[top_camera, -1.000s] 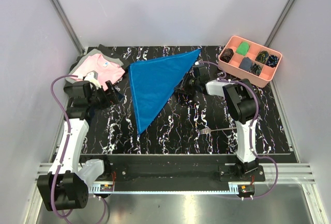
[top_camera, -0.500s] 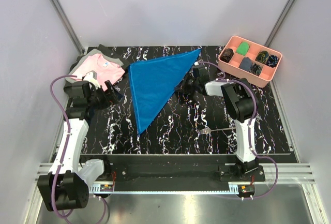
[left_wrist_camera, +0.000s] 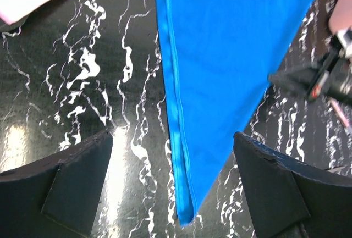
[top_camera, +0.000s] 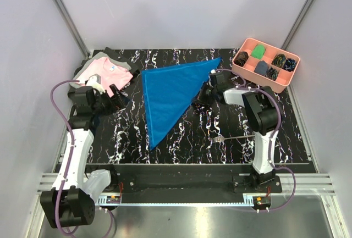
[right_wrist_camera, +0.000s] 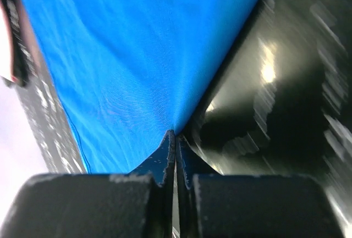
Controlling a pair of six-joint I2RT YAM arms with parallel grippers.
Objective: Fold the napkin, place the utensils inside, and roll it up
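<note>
The blue napkin (top_camera: 170, 89) lies folded into a triangle on the black marbled table, its long point toward the near edge. My right gripper (top_camera: 204, 94) is at the napkin's right edge and shut on it; in the right wrist view the cloth (right_wrist_camera: 126, 56) is drawn to a point at the closed tips of the gripper (right_wrist_camera: 176, 136). My left gripper (top_camera: 122, 101) hangs open left of the napkin, holding nothing. In the left wrist view, the napkin's folded left edge (left_wrist_camera: 176, 139) runs between the spread fingers of that gripper (left_wrist_camera: 171, 136). A silver fork (top_camera: 231, 138) lies near the right arm.
A pink folded shirt (top_camera: 107, 73) lies at the back left, just behind the left gripper. A pink compartment tray (top_camera: 263, 80) holding small cloth bundles stands at the back right. The right arm's links lean over the table beside the fork.
The right gripper has closed on the napkin's right edge and pulled back to the right, and the whole napkin has slid slightly right with it. The left arm has barely moved.
</note>
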